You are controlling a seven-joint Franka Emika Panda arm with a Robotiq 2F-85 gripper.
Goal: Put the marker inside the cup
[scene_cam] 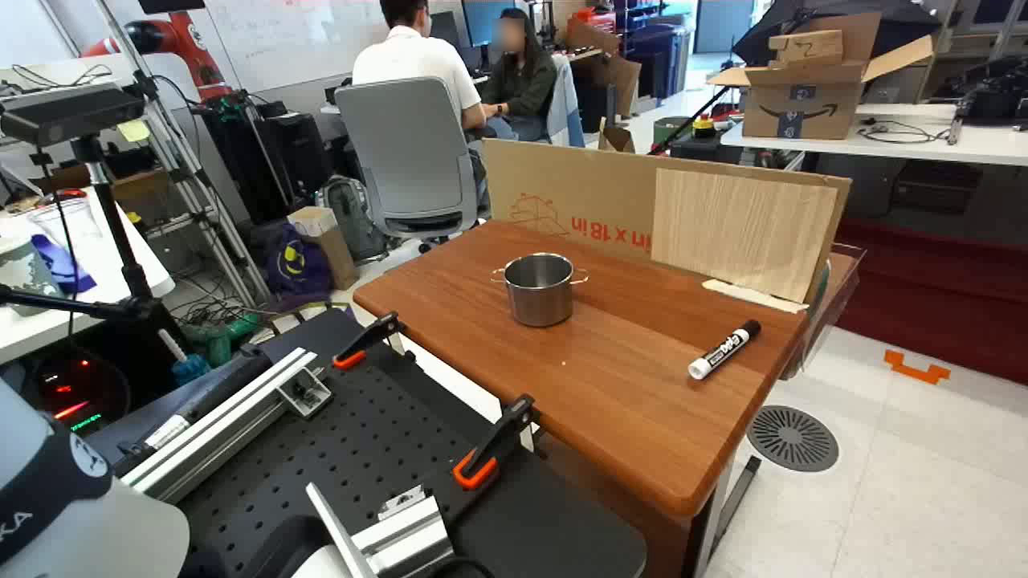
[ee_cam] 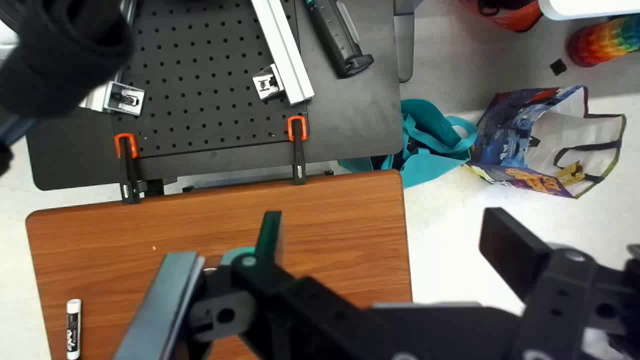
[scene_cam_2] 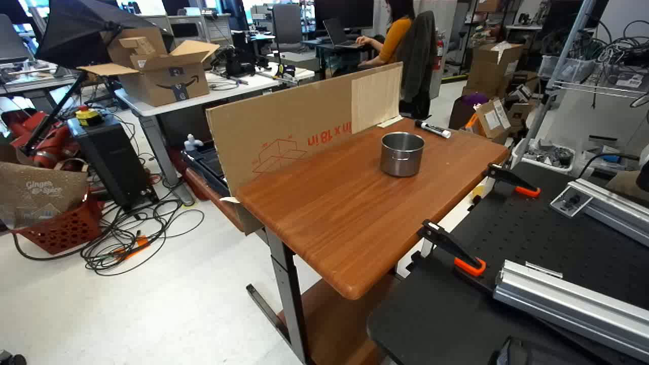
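The marker (scene_cam: 725, 350), white with a black label and one black end, lies on the brown wooden table near its edge. It also shows in an exterior view (scene_cam_2: 432, 129) and at the lower left of the wrist view (ee_cam: 73, 328). The shiny metal cup (scene_cam: 541, 303) stands upright on the table, apart from the marker, and shows in an exterior view (scene_cam_2: 401, 157) too. In the wrist view the cup is hidden, apart perhaps from a small light bit behind the left finger. My gripper (ee_cam: 390, 240) is wide open and empty, high above the table; neither exterior view shows it.
A cardboard panel (scene_cam: 586, 193) stands along the table's far edge. Two clamps (scene_cam: 494, 445) with orange ends grip the near edge by the black perforated board (scene_cam: 345, 425). Metal rails (scene_cam_2: 573, 304) lie on that board. Bags (ee_cam: 530, 145) lie on the floor beyond the table.
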